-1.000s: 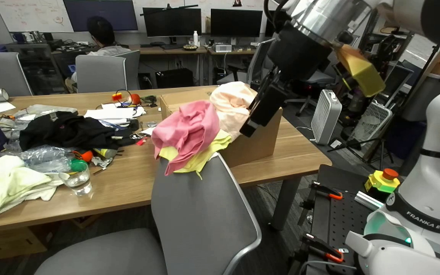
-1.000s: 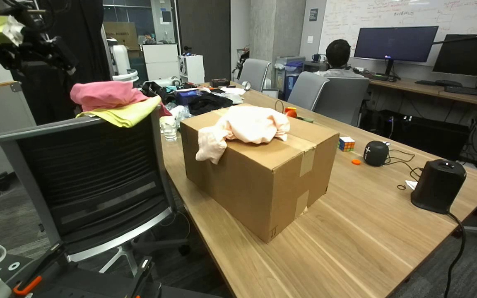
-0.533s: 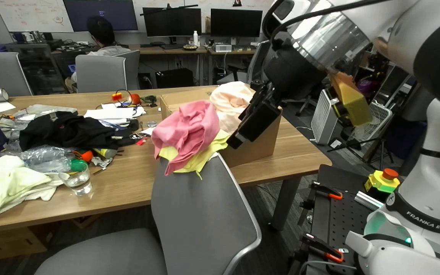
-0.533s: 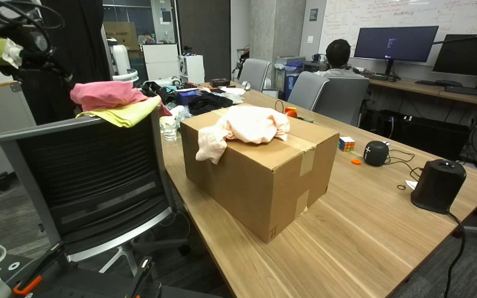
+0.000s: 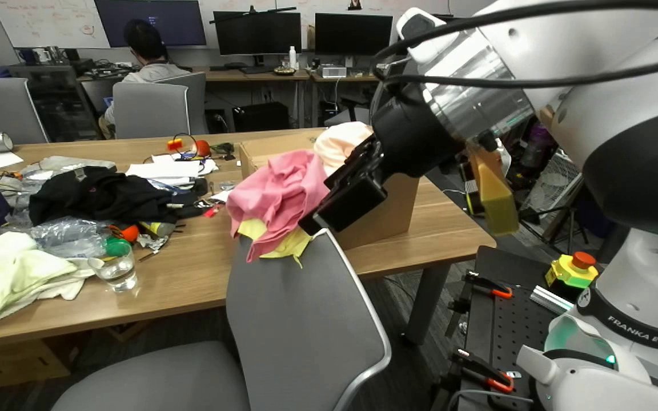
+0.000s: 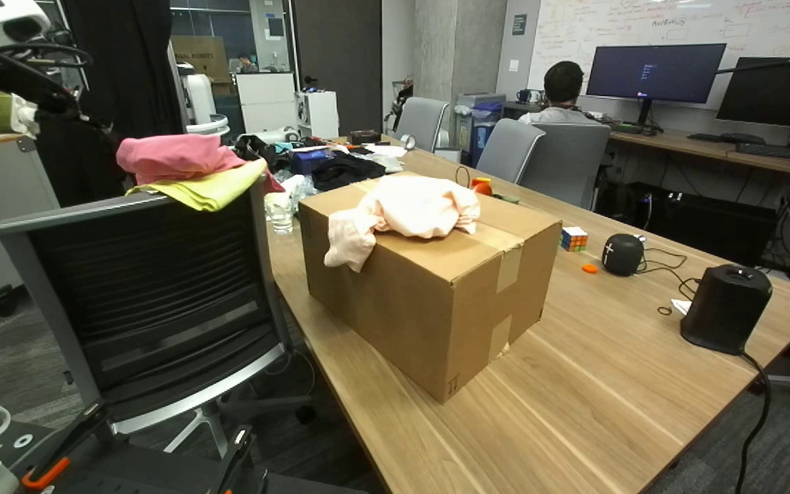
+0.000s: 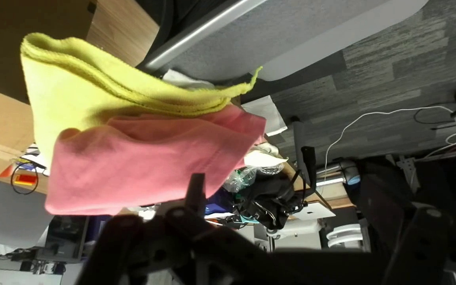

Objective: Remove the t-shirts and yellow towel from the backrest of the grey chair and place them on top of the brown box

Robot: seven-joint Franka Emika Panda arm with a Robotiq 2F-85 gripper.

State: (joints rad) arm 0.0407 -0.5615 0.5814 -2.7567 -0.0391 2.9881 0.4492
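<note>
The pink t-shirt (image 5: 277, 191) lies bunched over the yellow towel (image 5: 290, 244) on top of the grey chair's backrest (image 5: 317, 302). Both also show in an exterior view, the pink t-shirt (image 6: 182, 159) above the yellow towel (image 6: 210, 186). A peach t-shirt (image 6: 422, 206) lies on top of the brown box (image 6: 381, 295), one end hanging over its edge. My gripper (image 5: 319, 203) is open beside the cloths. In the wrist view, the gripper's (image 7: 251, 166) fingers stand apart with nothing held; the pink t-shirt (image 7: 145, 162) and yellow towel (image 7: 61, 91) are in front of them.
The wooden table (image 6: 573, 384) carries the box, a glass of water (image 5: 116, 271), a black cloth (image 5: 100, 194), a pale yellow cloth (image 5: 15, 279) and plastic wrap. Black speakers (image 6: 727, 309) stand at its far end. A person (image 5: 149, 51) sits behind.
My gripper has moved down and to the left in an exterior view, close to the pink t-shirt and yellow towel. The cloths, chair and box have not moved. The seated person shifted slightly.
</note>
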